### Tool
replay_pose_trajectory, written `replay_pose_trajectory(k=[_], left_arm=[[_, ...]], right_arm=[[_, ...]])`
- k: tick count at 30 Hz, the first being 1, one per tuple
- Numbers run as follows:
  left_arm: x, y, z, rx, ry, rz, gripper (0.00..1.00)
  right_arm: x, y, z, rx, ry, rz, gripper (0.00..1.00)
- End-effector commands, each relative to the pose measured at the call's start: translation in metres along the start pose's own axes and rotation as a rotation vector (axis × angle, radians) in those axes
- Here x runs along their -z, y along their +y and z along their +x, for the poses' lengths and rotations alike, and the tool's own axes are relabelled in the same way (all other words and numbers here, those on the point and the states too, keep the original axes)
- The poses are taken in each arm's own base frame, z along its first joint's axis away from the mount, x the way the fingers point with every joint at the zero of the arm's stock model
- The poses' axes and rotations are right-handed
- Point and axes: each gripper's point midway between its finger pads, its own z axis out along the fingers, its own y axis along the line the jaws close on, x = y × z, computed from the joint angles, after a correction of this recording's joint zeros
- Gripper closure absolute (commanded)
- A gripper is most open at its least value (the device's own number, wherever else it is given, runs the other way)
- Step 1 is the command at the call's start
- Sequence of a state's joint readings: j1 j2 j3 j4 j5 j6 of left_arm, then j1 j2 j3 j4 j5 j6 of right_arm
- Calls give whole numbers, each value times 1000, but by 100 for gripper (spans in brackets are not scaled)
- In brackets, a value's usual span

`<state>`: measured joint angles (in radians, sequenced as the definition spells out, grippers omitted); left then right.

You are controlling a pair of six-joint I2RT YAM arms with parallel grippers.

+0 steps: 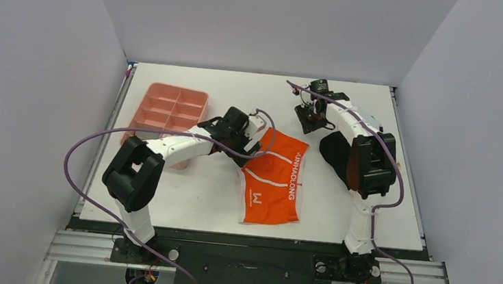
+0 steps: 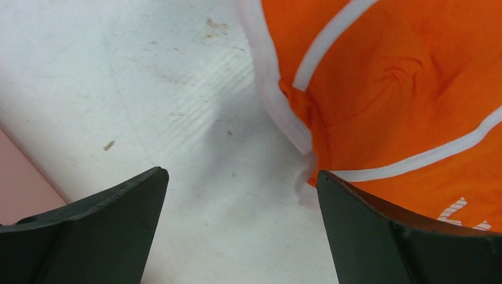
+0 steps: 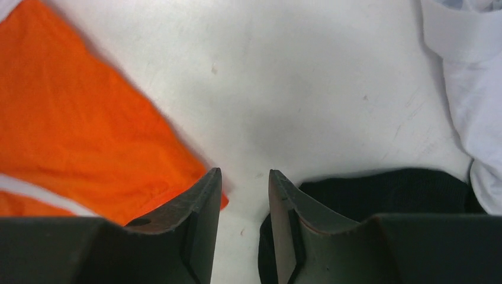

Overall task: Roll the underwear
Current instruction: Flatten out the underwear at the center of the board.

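Hovering low: L gripper [image 2: 243, 177], jaws wide, at orange underwear [image 1: 274, 178] edge | R gripper [image 3: 244, 174] angled down, near-closed, empty, by black underwear [image 3: 385, 189]

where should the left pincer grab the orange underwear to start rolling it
Take the white-trimmed edge of the orange underwear, near the small fold where the cloth puckers. Come from the pink tray's side, low over the table: the garment lies flat, so only that hem offers a lip. The left pincer is open and faces it.
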<state>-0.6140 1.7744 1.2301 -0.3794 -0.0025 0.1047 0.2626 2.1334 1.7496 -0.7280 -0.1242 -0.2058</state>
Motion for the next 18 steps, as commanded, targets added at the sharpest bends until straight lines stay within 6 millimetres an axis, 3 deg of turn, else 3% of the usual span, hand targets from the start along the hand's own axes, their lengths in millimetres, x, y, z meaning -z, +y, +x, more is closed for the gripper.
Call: replay_pose_trajectory(k=[1,4,5,9,18], left_arm=[[-8,-10,11,-150,27,-76,3],[-13,-15,25,-182,54,-74,3],[-13,-18,28,-198,60,-71,3],[-12,-23,43,-296,87,-116,3],[-11,-25,65,-417,130,-223,3]], right_arm=[[51,23,3,94,-62,-51,66],[60,40,18,112,-59,-83,62],[55,44,29,109,-40,-95,62],[46,58,41,116,-20,-96,59],[6,43,38,120,74,49,59]])
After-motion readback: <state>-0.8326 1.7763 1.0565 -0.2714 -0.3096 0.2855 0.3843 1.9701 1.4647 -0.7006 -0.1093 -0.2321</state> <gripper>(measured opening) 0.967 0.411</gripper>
